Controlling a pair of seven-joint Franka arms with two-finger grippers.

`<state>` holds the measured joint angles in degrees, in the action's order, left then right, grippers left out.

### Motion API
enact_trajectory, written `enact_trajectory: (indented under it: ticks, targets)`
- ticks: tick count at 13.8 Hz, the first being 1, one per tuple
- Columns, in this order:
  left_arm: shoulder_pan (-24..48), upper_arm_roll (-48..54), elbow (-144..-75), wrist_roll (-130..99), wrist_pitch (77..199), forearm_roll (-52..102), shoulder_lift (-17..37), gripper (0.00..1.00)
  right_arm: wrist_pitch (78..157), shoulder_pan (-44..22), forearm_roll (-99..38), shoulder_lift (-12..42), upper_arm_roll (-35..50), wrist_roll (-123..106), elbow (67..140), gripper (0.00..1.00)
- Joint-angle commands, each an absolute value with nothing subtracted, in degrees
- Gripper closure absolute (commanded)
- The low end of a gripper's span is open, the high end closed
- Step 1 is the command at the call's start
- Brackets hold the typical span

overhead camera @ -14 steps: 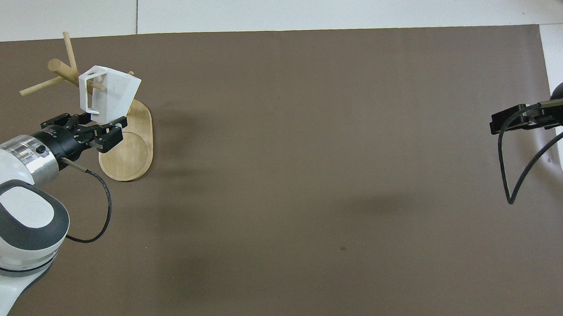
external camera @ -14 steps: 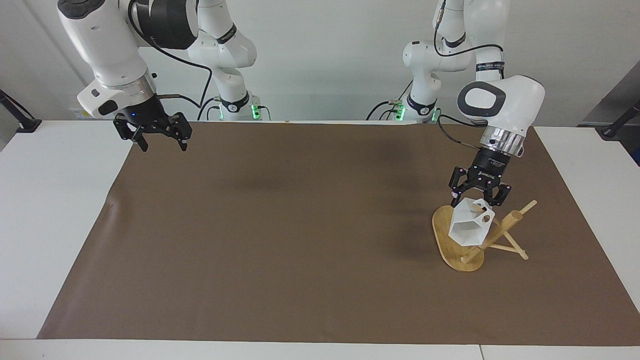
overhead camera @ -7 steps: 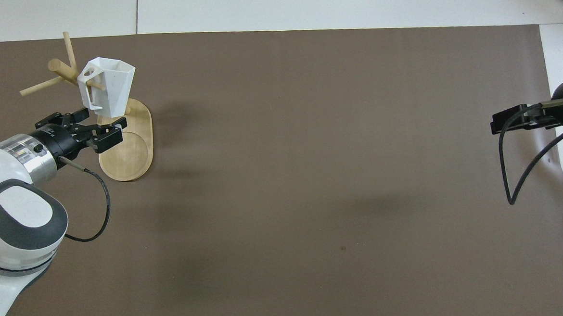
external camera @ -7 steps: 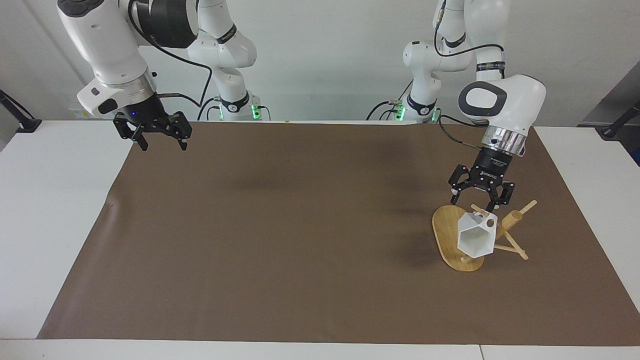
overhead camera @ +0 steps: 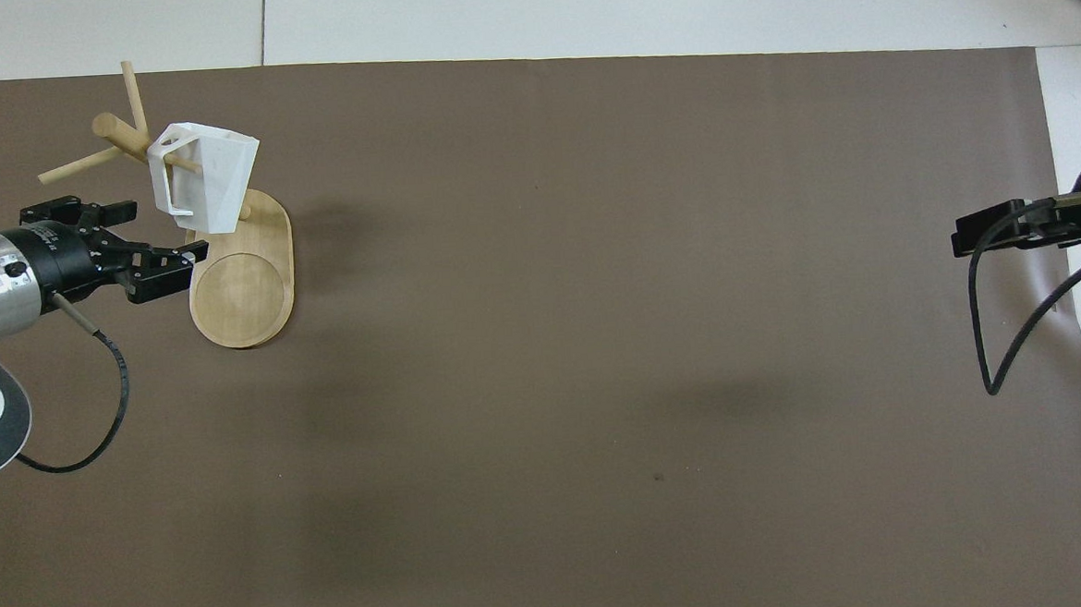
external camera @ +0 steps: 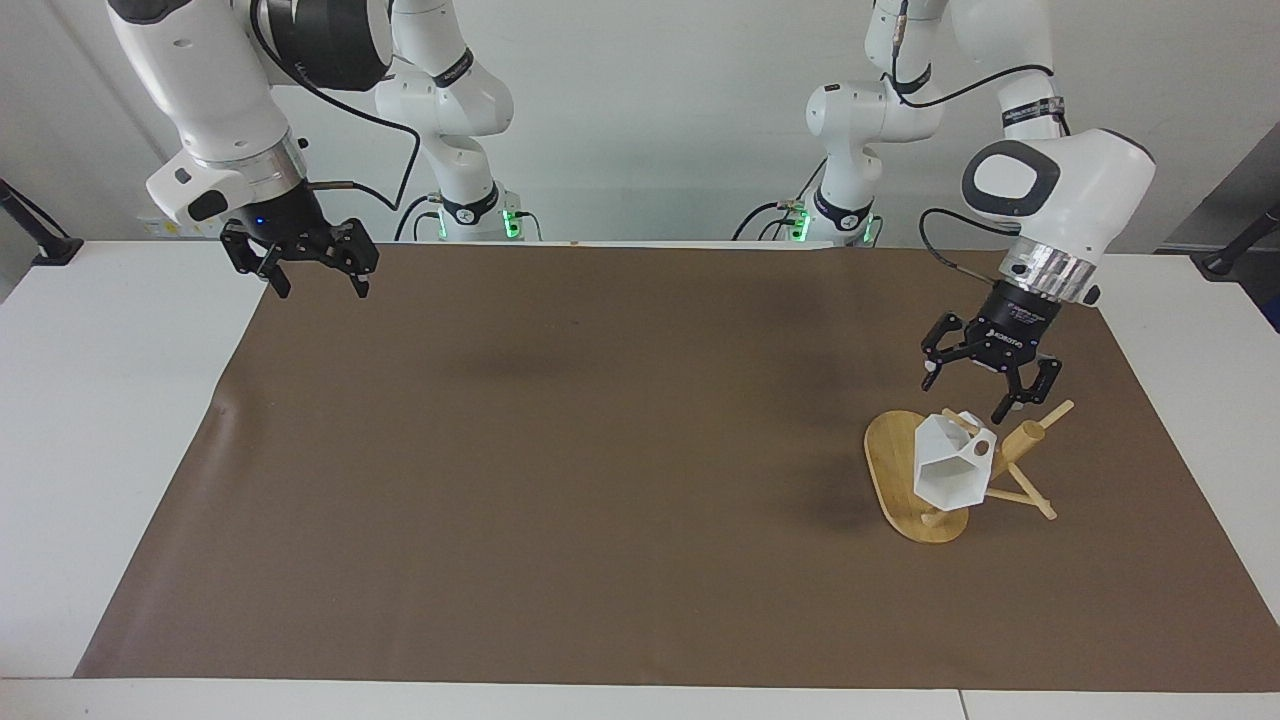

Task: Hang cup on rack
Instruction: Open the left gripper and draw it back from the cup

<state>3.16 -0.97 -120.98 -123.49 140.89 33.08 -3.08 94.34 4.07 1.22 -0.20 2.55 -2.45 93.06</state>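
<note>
Facing view: cup [external camera: 952, 470] hangs on rack [external camera: 900, 478] peg, tilted; left pincer [external camera: 975, 392] open, empty.

- The left pincer [external camera: 969, 395] carries a short line of white lettering on its black body, just under the silver wrist ring; the letters are too small to make out.
- Faint dark print runs along a white link of each arm near the top of the facing view, also unreadable.
- Nothing else bears writing.
</note>
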Motion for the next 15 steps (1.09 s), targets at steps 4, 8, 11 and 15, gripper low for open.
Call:
enact_trajectory:
  ticks: [4,8,11,15]
  targets:
    - [1.8,-0.8,-110.8,-123.8,123.4,14.4,-5.2,0.0,94.0,4.3,1.1,-1.1,2.6,-1.8,93.5,0.0]
    - [2.3,-0.8,-109.2,-114.6,121.7,7.4,-5.3,0.0,94.7,4.4,1.1,-1.1,1.9,-1.7,93.7,0.0]
    - [2.1,-0.8,-108.0,-100.6,120.6,7.2,-5.0,0.0,94.5,4.4,1.1,-1.2,1.8,-1.1,94.1,0.0]
    - [1.9,-0.9,-108.1,-78.2,118.7,6.9,-5.2,0.0,94.0,4.4,1.1,-1.6,1.7,0.4,94.5,0.0]
